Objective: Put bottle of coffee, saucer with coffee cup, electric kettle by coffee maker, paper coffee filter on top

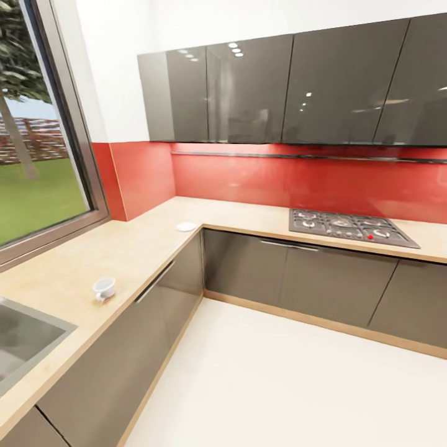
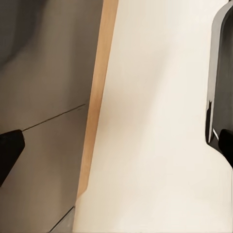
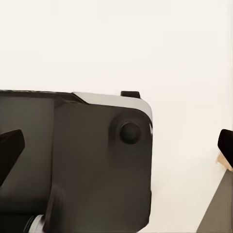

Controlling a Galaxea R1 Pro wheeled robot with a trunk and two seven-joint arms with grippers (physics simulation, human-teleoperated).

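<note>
A white coffee cup stands upright on the beige countertop near its front edge, just past the sink. Farther along, at the counter's inner corner, lies a small white saucer, well apart from the cup. In the left wrist view my left gripper is open, its dark fingertips wide apart over the pale floor beside a cabinet front. My right gripper is open too, with nothing between its fingers; below it is the robot's dark base.
A steel sink sits at the near left. A gas hob is set in the far counter at the right. Grey upper cabinets hang above a red backsplash. A window is at left. Pale floor lies ahead.
</note>
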